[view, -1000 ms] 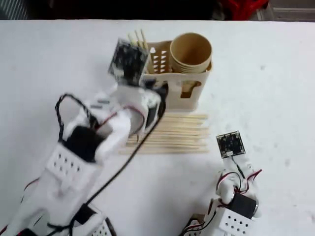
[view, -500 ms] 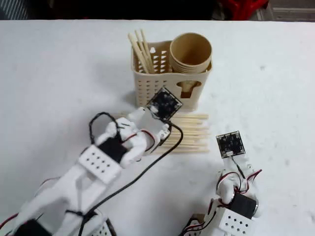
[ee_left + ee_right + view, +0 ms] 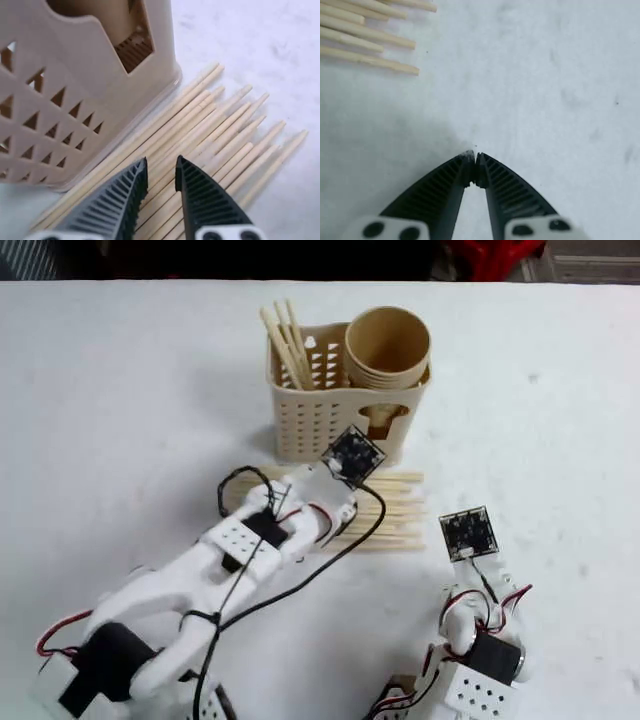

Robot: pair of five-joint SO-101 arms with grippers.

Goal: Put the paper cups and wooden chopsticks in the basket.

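Note:
A beige slotted basket (image 3: pixel 340 420) stands at the table's middle back. A stack of paper cups (image 3: pixel 388 345) fills one side of it, and three wooden chopsticks (image 3: pixel 285 335) lean in the other. Many more chopsticks (image 3: pixel 395 512) lie in a flat pile just in front of the basket. My left gripper (image 3: pixel 161 169) hangs low over this pile (image 3: pixel 220 130), next to the basket wall (image 3: pixel 75 95), open by a narrow gap with nothing in it. My right gripper (image 3: pixel 474 158) is shut and empty over bare table, a little beyond the pile's tips (image 3: pixel 375 45).
The left arm (image 3: pixel 230 550) stretches from the front left corner to the pile. The right arm (image 3: pixel 470 640) sits folded at the front right, its square board (image 3: pixel 468 533) beside the chopstick ends. White table (image 3: pixel 560 440) spreads to both sides of the basket.
The left arm drew back from above the basket's chopstick side and dropped to the pile on the table. Three chopsticks stay standing in the basket. The right arm has not moved.

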